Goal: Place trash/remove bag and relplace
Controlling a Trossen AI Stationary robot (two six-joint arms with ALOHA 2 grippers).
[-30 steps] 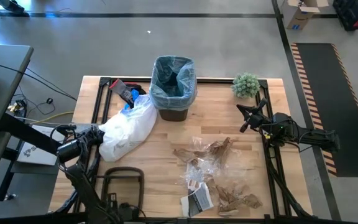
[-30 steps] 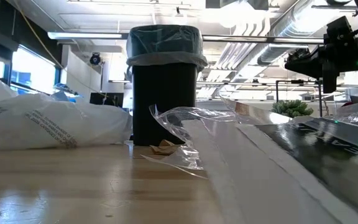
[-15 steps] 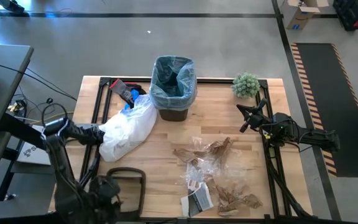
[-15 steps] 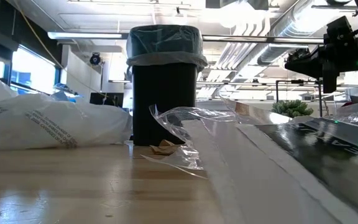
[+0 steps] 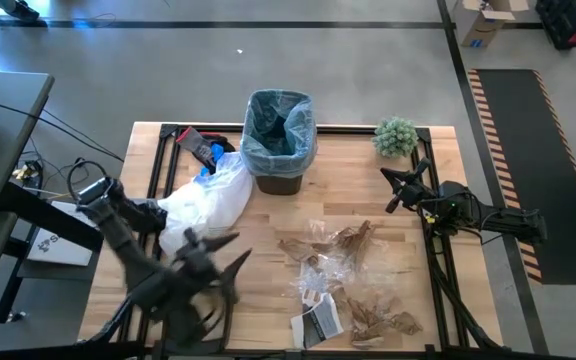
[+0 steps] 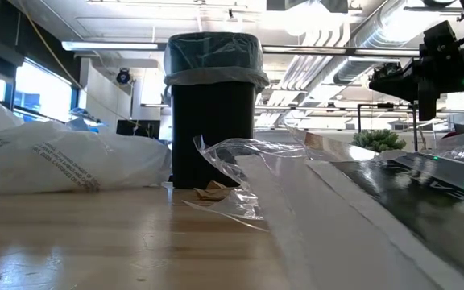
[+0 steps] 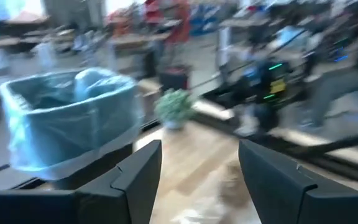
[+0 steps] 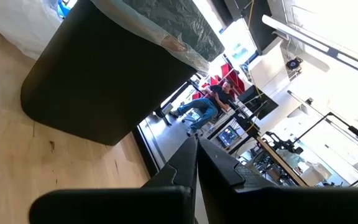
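- Bag [image 5: 280, 125] is lining the dark bin [image 5: 278, 180] at the table's [image 5: 268, 280] far edge, its light-blue rim folding over the top; the bin's inside is showing only as shadow.
- White plastic bag [image 5: 208, 205] is lying just beside the bin, partly covering a red-and-black item.
- Trash [image 5: 343, 280] is lying scattered near the front, well apart from the bin; overlapping clear wrappers are blurring individual pieces.
- Left gripper [image 7: 199, 171] is motion-blurred overhead, fingers spread, holding nothing; it has swung from the table's front edge toward the middle.
- Right gripper [image 5: 396, 196] is waiting unchanged near the plant [image 5: 396, 136], fingers pressed together.
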